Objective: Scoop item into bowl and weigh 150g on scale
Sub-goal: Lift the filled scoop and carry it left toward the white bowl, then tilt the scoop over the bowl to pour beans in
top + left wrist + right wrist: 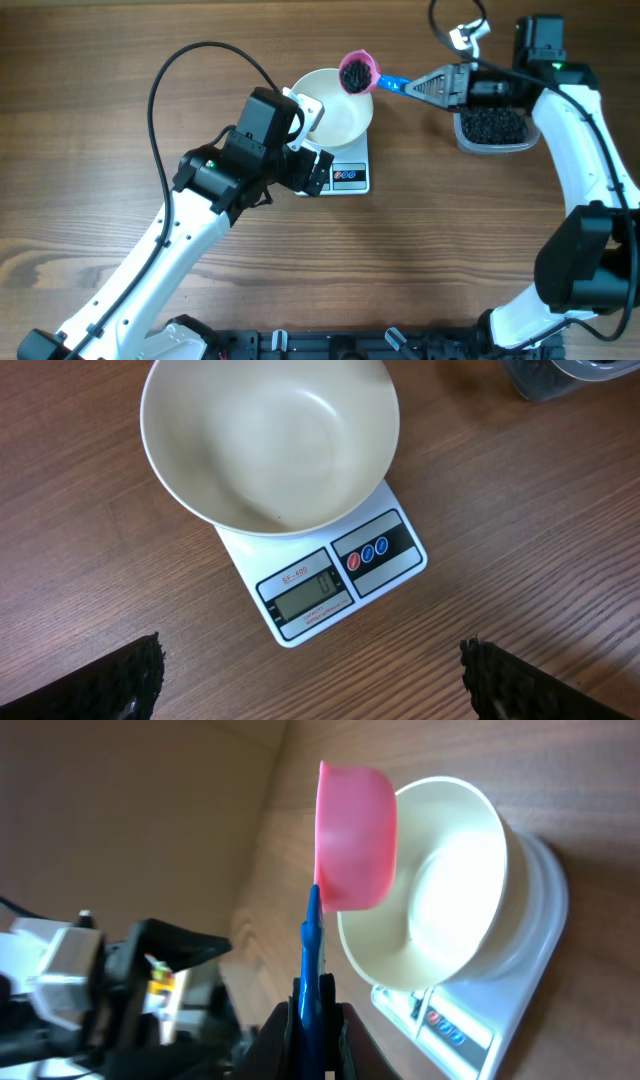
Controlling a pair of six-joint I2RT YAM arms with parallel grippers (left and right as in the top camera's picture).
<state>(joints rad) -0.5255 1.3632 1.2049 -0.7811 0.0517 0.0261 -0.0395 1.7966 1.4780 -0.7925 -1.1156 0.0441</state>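
Observation:
The white bowl (333, 118) stands empty on the white scale (350, 178); its inside is bare in the left wrist view (270, 440), above the scale's display (310, 592). A pink scoop (357, 72) full of the black item hangs over the bowl's far rim. My right gripper (425, 85) is shut on the scoop's blue handle (312, 955), and the pink cup (355, 835) is over the bowl (450, 890). My left gripper (312, 172) stands open at the scale's near left corner, with its fingers (130, 680) wide apart over bare wood and holding nothing.
A clear plastic tub (492, 128) holding a heap of black beans stands to the right of the scale, under the right arm. Its corner shows at the top right of the left wrist view (560, 375). Wooden tabletop (440, 250) surrounds everything.

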